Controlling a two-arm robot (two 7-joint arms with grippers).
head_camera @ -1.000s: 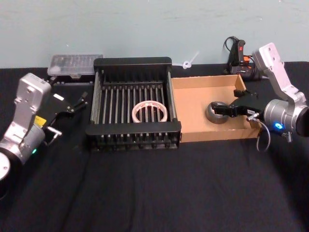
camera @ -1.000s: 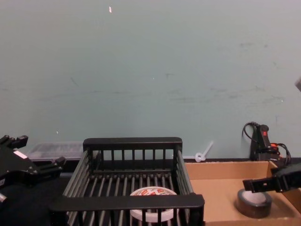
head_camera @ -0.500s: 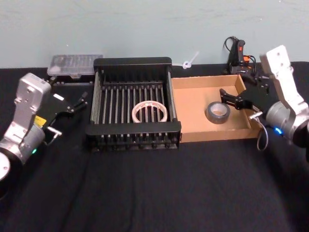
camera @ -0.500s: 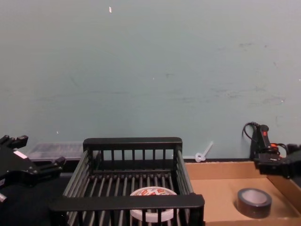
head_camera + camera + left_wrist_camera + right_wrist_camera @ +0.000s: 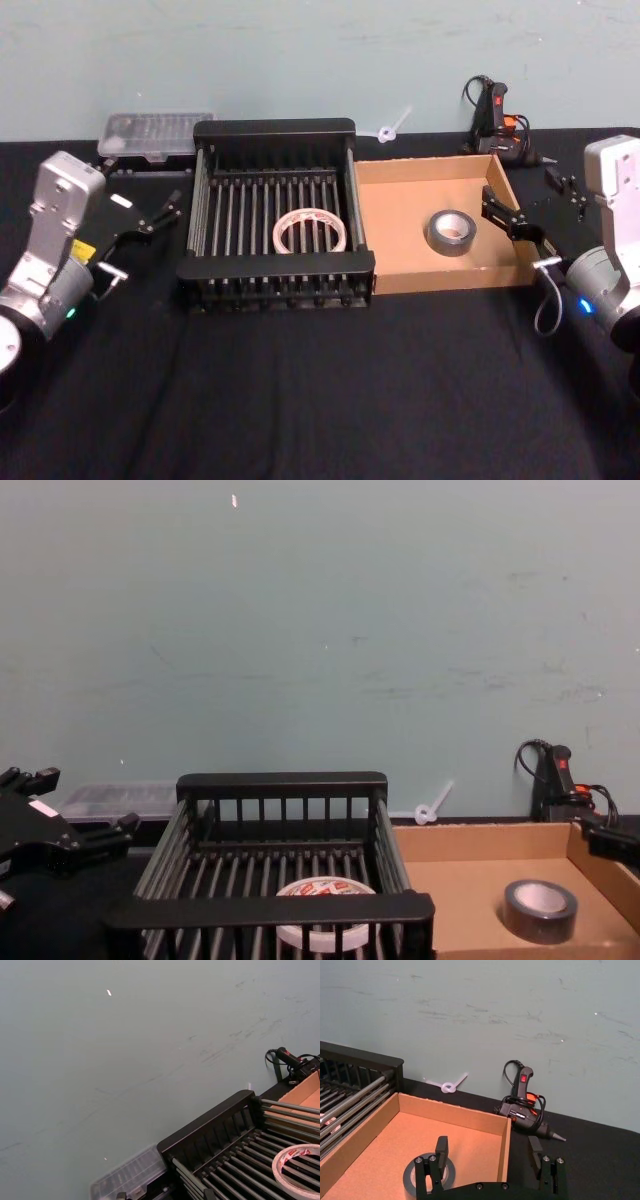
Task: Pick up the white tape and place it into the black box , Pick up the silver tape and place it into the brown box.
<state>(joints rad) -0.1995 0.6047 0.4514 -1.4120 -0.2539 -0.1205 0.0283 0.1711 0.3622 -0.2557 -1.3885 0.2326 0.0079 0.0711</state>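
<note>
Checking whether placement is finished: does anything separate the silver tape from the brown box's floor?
Nothing visible does. The silver tape lies flat on the brown box floor, and the open right gripper hovers over the box's right wall, apart from it.

Two arms, silver-grey boxy housings over rounded grey joints. Small lit dot on each lower joint: green on left arm (image 5: pixel 48 262), blue on right arm (image 5: pixel 607 240). Black slim-fingered left gripper (image 5: pixel 150 213), white label behind jaws. Black right gripper (image 5: pixel 490 1160), hex screws at finger bases; grey cable looped behind jaws.
</note>
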